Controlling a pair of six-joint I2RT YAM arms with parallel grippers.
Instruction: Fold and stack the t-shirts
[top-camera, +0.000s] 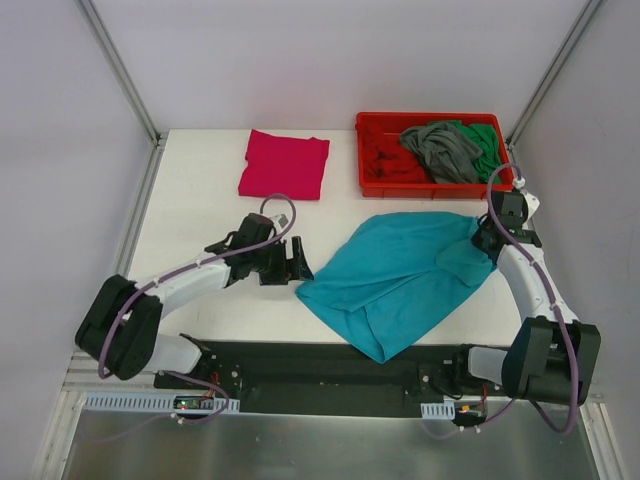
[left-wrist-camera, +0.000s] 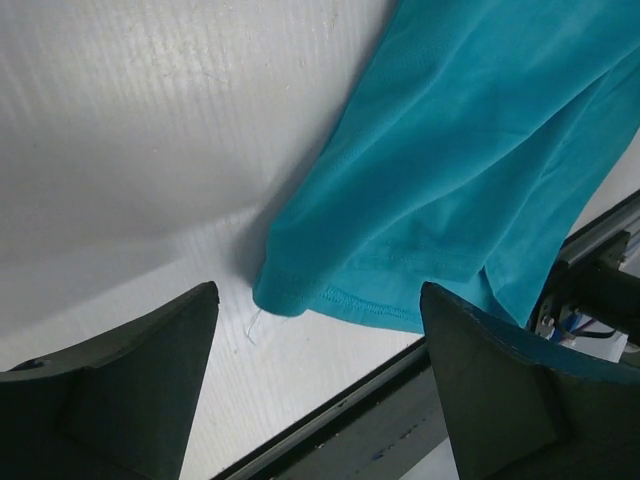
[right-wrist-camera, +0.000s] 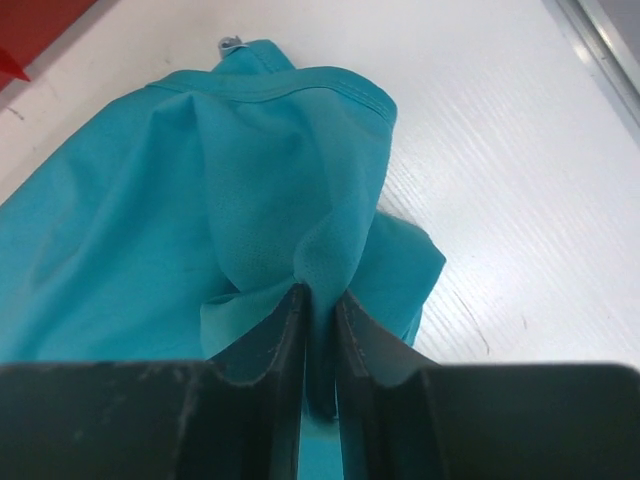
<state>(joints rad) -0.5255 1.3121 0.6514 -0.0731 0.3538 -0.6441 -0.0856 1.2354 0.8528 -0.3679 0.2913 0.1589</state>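
Fingers of the right gripper are clenched on a bunched fold of the teal-blue cotton t-shirt, judged a hold for lifting and spreading it. Left gripper is released, jaws wide apart, just beside the shirt's hemmed left corner, touching nothing. The shirt lies crumpled at centre right of the white table. A folded magenta-pink t-shirt rests far left. Grey t-shirt and green t-shirt are heaped in the red plastic tray, far right.

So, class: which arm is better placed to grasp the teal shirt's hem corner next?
Left, probably: left end effector open, facing that corner; right end effector shut on the teal shirt.
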